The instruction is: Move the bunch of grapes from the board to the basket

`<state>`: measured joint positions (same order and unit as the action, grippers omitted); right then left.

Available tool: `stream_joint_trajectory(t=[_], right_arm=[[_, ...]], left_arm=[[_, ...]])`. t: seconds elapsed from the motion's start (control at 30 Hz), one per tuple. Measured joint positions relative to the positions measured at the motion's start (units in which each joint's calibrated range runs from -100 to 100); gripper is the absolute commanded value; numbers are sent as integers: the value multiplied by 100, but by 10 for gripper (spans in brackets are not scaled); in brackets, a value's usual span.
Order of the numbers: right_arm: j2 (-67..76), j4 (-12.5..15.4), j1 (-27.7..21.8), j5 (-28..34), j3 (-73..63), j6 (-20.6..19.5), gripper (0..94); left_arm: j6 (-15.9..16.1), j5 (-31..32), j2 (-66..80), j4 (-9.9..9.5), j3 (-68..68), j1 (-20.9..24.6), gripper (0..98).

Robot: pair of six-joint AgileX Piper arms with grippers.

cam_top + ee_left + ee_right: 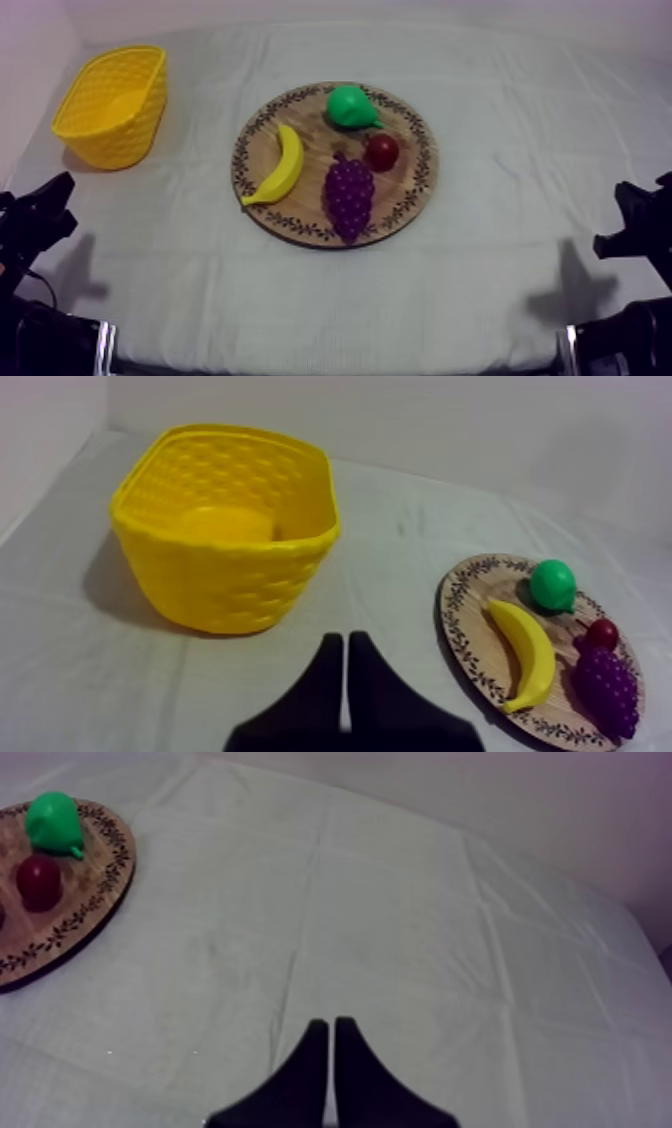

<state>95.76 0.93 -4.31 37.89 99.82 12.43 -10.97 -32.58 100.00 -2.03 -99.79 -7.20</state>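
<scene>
Light: soft and rather dim, even over the cloth [480, 250] around the wooden board [300, 215].
Colour: pale violet tint on the wall [420, 8] behind the board.
Shadows: thin dark line under the board's near rim; a soft shadow at the yellow basket [110, 105], on its side away from the board.
Glare: faint shine on the pear [350, 105].

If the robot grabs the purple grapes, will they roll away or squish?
Probably not roll: the bunch of grapes lies flat and lumpy on the wooden board. It looks like one moulded toy piece, so likely stiff and light. Its bumpy surface might slip a little.
</scene>
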Motion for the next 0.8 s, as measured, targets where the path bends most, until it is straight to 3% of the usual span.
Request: stream_joint_trajectory(t=[0.33, 0.8], right_arm=[[0, 0, 0, 0, 0, 0, 3], [0, 0, 0, 0, 0, 0, 3]], left_arm=[[21, 0, 0, 0, 0, -53, 0], [-28, 0, -6, 0, 0, -1047, 0]])
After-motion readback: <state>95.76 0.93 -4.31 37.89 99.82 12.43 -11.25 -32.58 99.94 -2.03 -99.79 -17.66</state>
